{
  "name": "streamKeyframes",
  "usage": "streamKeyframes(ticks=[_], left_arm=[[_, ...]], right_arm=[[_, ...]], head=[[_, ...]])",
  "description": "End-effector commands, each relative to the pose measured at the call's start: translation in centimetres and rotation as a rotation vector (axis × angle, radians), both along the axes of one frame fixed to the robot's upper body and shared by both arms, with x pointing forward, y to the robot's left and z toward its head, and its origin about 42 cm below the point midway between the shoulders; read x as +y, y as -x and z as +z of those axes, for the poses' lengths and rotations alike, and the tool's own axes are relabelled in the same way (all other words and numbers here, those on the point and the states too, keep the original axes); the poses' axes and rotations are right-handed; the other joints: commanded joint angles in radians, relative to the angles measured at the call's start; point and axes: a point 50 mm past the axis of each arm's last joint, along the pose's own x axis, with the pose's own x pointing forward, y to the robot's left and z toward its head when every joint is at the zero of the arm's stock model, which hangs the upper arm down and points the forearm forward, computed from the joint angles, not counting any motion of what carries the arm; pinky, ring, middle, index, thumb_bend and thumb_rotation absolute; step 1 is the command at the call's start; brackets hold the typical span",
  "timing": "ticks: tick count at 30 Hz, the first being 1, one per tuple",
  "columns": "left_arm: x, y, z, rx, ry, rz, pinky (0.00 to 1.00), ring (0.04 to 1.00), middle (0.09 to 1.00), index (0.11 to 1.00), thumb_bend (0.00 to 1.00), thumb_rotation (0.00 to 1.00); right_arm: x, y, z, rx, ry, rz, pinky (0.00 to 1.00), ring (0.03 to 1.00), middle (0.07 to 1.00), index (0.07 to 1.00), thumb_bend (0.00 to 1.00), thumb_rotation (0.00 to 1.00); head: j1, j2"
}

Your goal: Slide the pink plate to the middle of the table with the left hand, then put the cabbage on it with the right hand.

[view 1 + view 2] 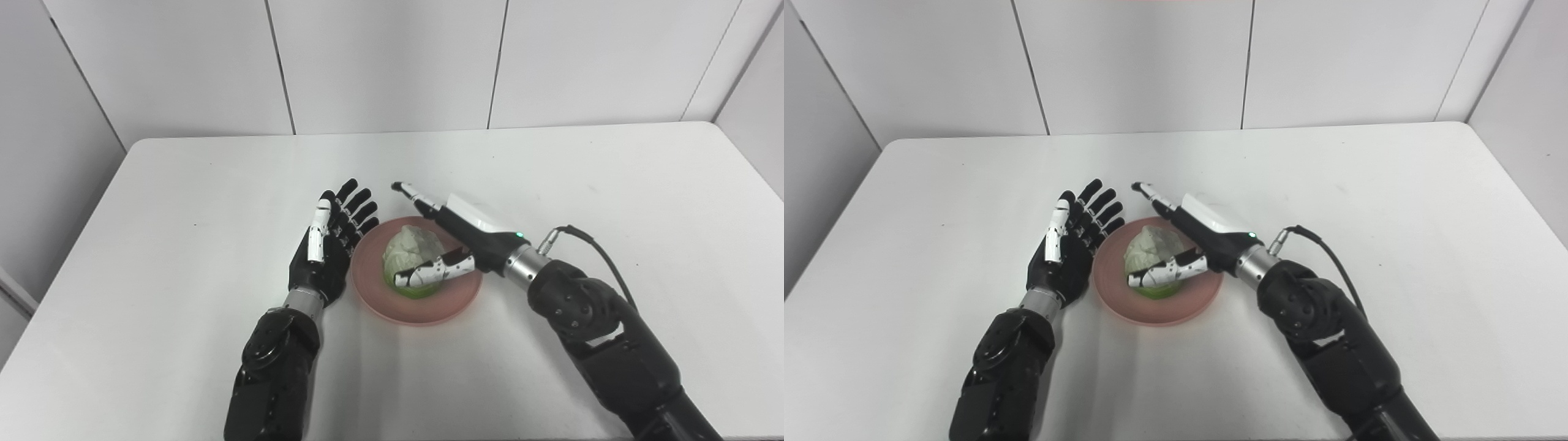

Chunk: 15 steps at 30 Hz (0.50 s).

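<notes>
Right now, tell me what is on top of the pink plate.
The cabbage sits on the pink plate, the open right hand spread around it. The plate's middle beneath it is hidden.

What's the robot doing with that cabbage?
The cabbage is sitting on the pink plate near the middle of the white table. The robot's right hand is spread around it, thumb in front and fingers stretched out behind, so it looks open rather than squeezing. The left hand waits open just beside the plate's left edge, holding nothing.
</notes>
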Motion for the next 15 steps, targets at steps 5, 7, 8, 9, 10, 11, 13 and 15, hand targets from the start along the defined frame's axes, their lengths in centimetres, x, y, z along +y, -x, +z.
streamKeyframes(ticks=[5, 7, 8, 9, 10, 11, 13, 15], left_arm=[[0.7, 1.8, -0.4, 0.014, -0.104, 0.05, 0.89, 0.883, 0.894, 0.893, 0.33, 1.0], [0.8, 2.3, 0.2, -0.026, -0.146, 0.077, 0.89, 0.885, 0.899, 0.898, 0.33, 1.0], [0.8, 2.6, 0.4, -0.046, -0.17, 0.089, 0.89, 0.887, 0.902, 0.901, 0.33, 1.0], [0.9, 2.8, 0.5, -0.058, -0.187, 0.097, 0.89, 0.893, 0.91, 0.909, 0.34, 1.0], [1.0, 3.2, 0.6, -0.081, -0.226, 0.103, 0.89, 0.896, 0.914, 0.913, 0.34, 1.0], [1.2, 3.4, 0.7, -0.097, -0.254, 0.106, 0.92, 0.926, 0.939, 0.937, 0.35, 1.0], [1.5, 4.2, 0.8, -0.157, -0.332, 0.113, 0.97, 0.979, 0.985, 0.98, 0.36, 1.0], [1.7, 4.8, 0.8, -0.203, -0.386, 0.108, 0.99, 0.992, 0.994, 0.992, 0.35, 1.0]], right_arm=[[-3.5, 1.6, 2.4, -0.08, -0.208, -0.186, 0.9, 1.0, 1.0, 1.0, 1.0, 0.95], [-4.4, 2.3, 1.5, -0.043, -0.276, -0.244, 0.96, 1.0, 1.0, 1.0, 0.98, 0.99], [-4.8, 2.7, 0.9, -0.024, -0.306, -0.272, 0.98, 1.0, 1.0, 1.0, 0.97, 1.0], [-5.0, 2.9, 0.6, -0.011, -0.325, -0.29, 0.99, 1.0, 1.0, 1.0, 0.95, 1.0], [-5.2, 3.4, -0.2, 0.008, -0.365, -0.316, 1.0, 1.0, 1.0, 1.0, 0.94, 1.0], [-5.3, 3.7, -0.7, 0.021, -0.392, -0.333, 1.0, 1.0, 1.0, 1.0, 0.97, 1.0], [-5.6, 4.9, -2.5, 0.068, -0.473, -0.377, 1.0, 1.0, 1.0, 1.0, 0.97, 1.0], [-5.6, 5.8, -3.8, 0.082, -0.511, -0.397, 1.0, 1.0, 1.0, 1.0, 0.96, 1.0]], head=[[-0.007, -0.004], [-0.01, -0.005], [-0.01, -0.006], [-0.01, -0.006], [-0.01, -0.006], [-0.01, -0.006], [-0.009, -0.003], [-0.014, -0.002]])
